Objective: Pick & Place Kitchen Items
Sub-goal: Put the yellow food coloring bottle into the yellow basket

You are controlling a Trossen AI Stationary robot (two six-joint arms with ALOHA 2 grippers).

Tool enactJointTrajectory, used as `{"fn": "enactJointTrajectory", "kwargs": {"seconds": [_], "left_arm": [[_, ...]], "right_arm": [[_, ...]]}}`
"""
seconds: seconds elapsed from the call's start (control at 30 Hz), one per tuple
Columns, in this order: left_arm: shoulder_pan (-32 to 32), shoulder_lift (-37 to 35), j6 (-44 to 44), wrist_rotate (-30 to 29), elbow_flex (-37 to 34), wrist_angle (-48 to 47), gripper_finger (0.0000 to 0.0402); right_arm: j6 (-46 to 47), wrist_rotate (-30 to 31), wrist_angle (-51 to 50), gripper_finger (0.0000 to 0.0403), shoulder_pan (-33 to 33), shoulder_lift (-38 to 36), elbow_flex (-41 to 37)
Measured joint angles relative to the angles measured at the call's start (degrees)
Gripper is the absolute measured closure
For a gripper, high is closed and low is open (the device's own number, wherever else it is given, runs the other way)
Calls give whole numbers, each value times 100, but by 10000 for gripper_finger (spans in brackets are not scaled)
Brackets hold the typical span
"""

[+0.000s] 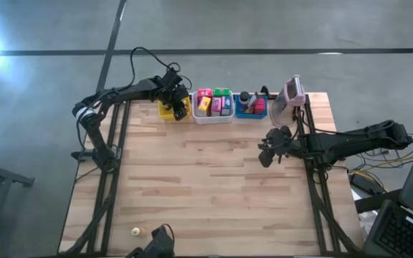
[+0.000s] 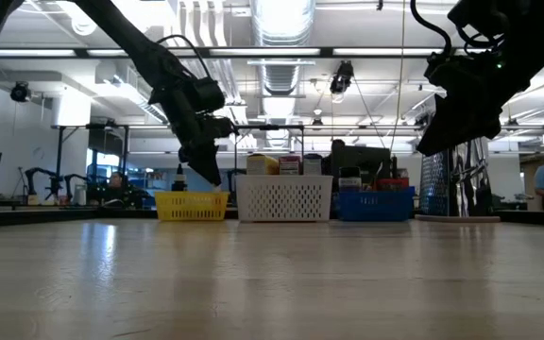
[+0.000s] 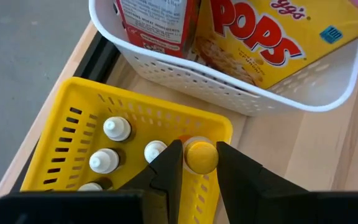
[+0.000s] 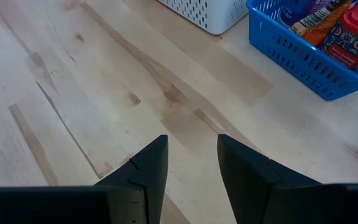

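over the pale wood table (image 1: 214, 179), left jaws pinch a yellow piece (image 3: 201, 156); right jaws gape empty.

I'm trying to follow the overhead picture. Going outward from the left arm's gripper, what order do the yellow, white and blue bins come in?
Seen from above, going outward from the left gripper:
1. Yellow bin, right beneath the gripper, at the left end of the row.
2. White bin, next along, in the middle.
3. Blue bin, farthest, at the right end beside the upright device.
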Motion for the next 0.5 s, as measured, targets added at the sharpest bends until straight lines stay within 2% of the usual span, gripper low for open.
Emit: {"fn": "enactJointTrajectory", "kwargs": {"seconds": [0.5], "left_arm": [[7,329,-32,10,11,73,310]], "right_arm": [[-2,2,22,313,0,0,0]]}}
